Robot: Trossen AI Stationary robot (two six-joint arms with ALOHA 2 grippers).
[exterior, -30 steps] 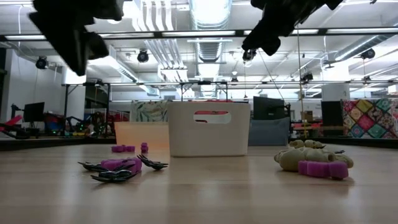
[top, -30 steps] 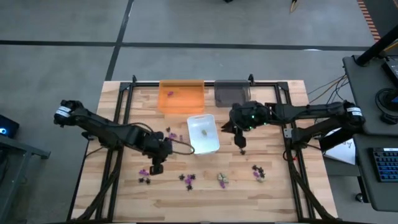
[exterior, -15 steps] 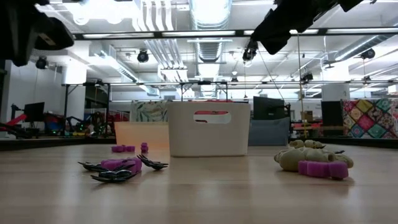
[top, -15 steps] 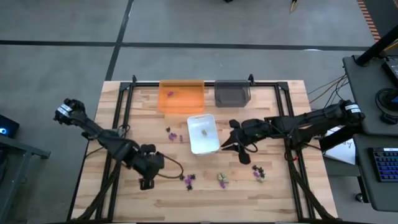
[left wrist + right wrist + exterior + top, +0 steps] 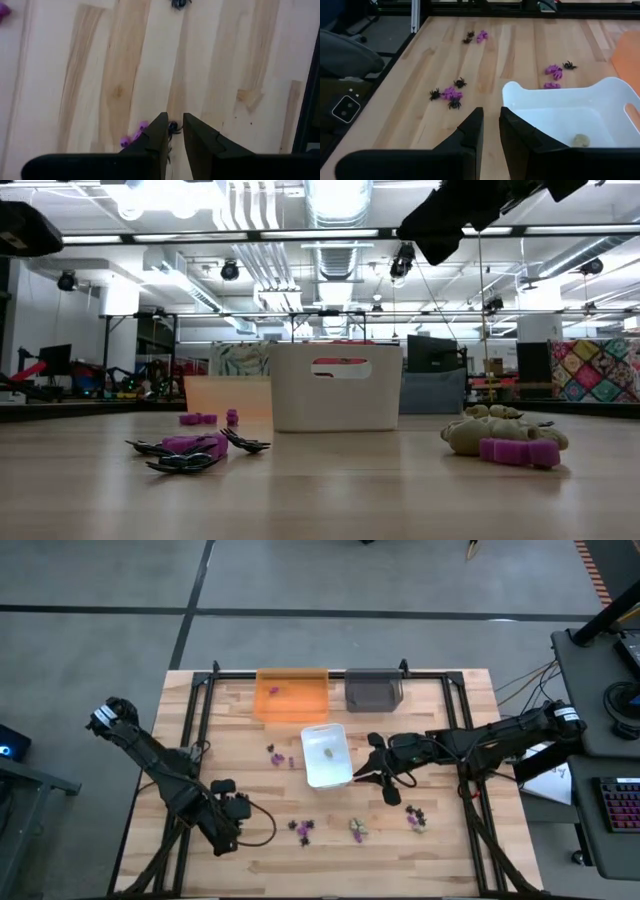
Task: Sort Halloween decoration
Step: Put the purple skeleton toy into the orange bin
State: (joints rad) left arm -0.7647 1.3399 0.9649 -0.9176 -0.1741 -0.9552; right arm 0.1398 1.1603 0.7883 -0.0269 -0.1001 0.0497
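My left gripper (image 5: pixel 175 122) hangs over the lower left of the table (image 5: pixel 450 840) in the high view, well clear of the wood. Its jaws are a narrow slit apart with nothing between them. In the left wrist view a black spider (image 5: pixel 173 127) shows through that slit right at the tips, and a purple piece (image 5: pixel 131 141) lies touching or just beside it, toward the frame's left. I judge both are on the table straight below me, not in my grip, so the coming move is a plain drop with hardly any sideways shift. The jaws would have to part further first. The slit runs up the frame, so the jaws close left to right across the spider. The purple piece is close enough to be caught along with it.

My right gripper (image 5: pixel 385 783) waits at centre right of the high view, just beside the white tray (image 5: pixel 345 735), also a slit apart and empty. It is well apart from this pair. It is nearer the purple-and-black cluster (image 5: pixel 414 816) at lower right, and the loose beige piece (image 5: pixel 357 828) at lower centre lies nearer the right gripper than the left. The left arm is clearly the one for the spider.
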